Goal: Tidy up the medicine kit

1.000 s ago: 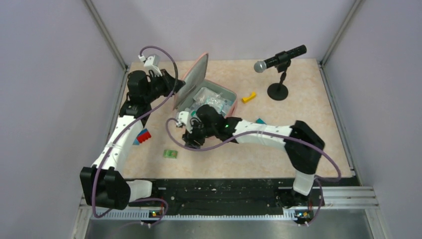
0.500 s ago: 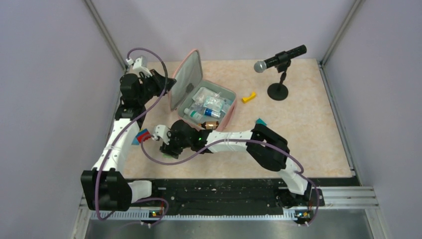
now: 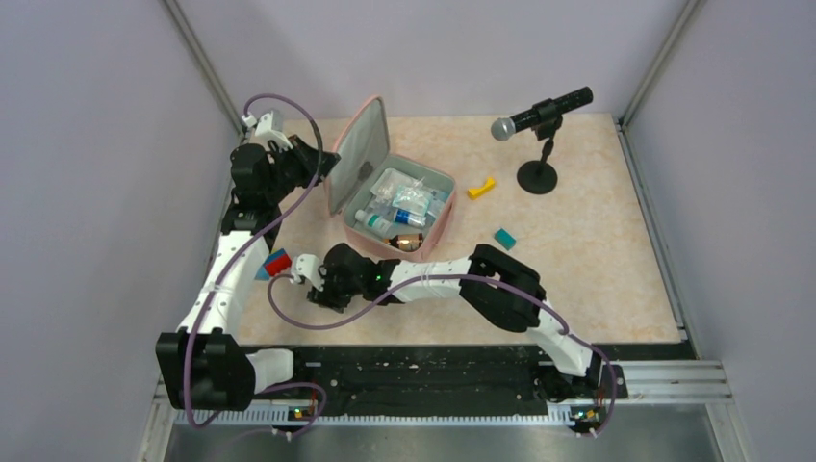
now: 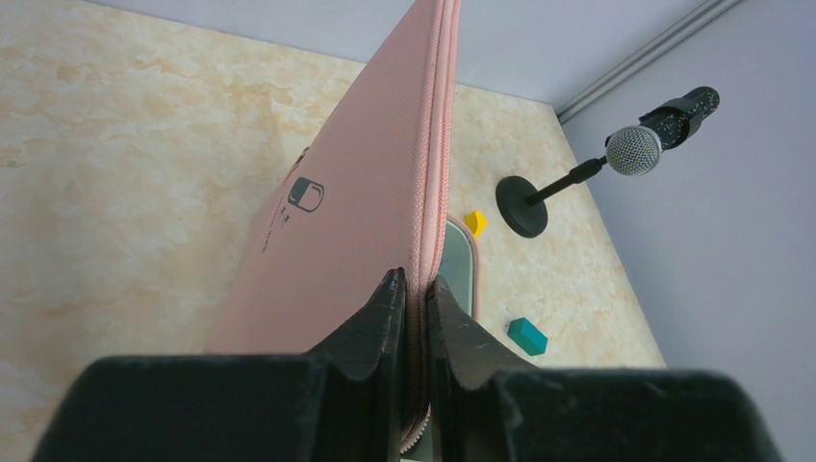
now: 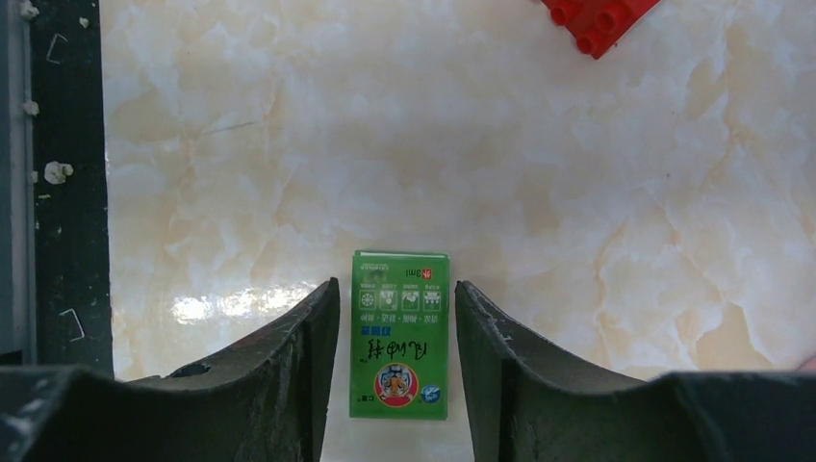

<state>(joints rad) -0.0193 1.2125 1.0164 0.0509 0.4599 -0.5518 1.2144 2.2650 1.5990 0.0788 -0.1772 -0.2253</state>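
The pink medicine kit [image 3: 438, 207] stands open at the table's back left, with several bottles and packets inside. My left gripper [image 3: 327, 164] is shut on the rim of its raised lid [image 4: 356, 221] and holds the lid upright. My right gripper [image 5: 396, 294] is open and low over the table, its fingers on either side of a small green box [image 5: 400, 332] that lies flat, with a gap on each side. In the top view the right gripper [image 3: 322, 292] hides the box.
A red and blue brick [image 3: 276, 262] lies left of my right gripper; its red part shows in the right wrist view [image 5: 601, 19]. A yellow piece [image 3: 481, 187] and a teal block [image 3: 505, 237] lie right of the kit. A microphone on a stand [image 3: 537, 125] is at the back right.
My right arm swung from the kit's front edge down and left to the green box. My left gripper pulled the lid a little further open.
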